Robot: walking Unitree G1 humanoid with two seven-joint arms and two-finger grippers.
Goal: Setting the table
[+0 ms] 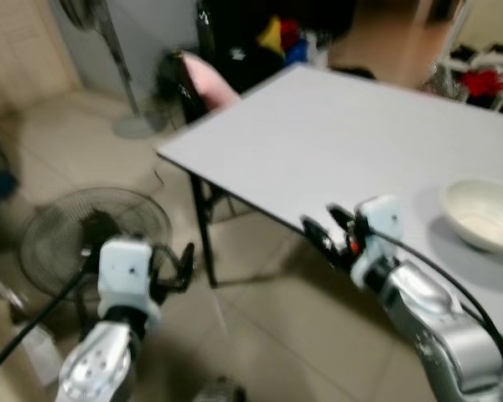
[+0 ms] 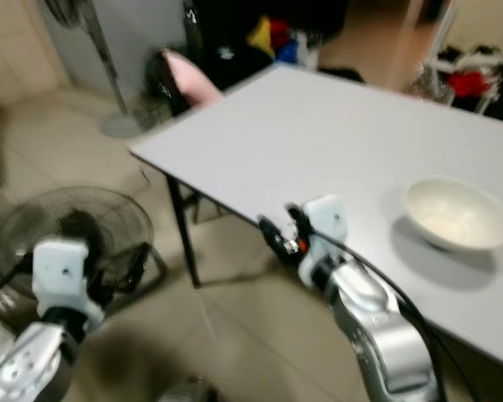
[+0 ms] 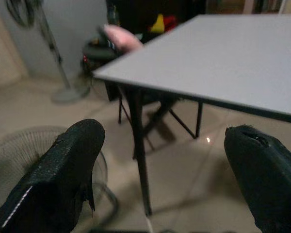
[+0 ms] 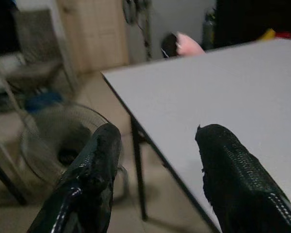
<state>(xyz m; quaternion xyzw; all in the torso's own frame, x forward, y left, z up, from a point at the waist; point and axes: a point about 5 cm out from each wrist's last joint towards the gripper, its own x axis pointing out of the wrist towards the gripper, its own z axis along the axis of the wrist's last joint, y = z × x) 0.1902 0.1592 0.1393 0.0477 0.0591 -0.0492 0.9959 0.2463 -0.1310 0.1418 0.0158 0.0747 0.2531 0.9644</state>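
Low on the left, above the floor fan point(image 1: 84, 230), the left gripper point(image 1: 178, 268) is held spread and empty. At the table's point(image 1: 318, 142) near edge, the right gripper point(image 1: 327, 228) is spread, with the white bowl point(image 1: 484, 213) set well to its right.

Grey table point(image 1: 335, 142) on thin dark legs — one white bowl point(image 1: 484, 213) sits on top, near the right end, a little in from the near edge. Tiled floor point(image 1: 260, 335) below carries a fan point(image 1: 92, 230) lying off the left corner — blurry.

No text, label or number can be read anywhere
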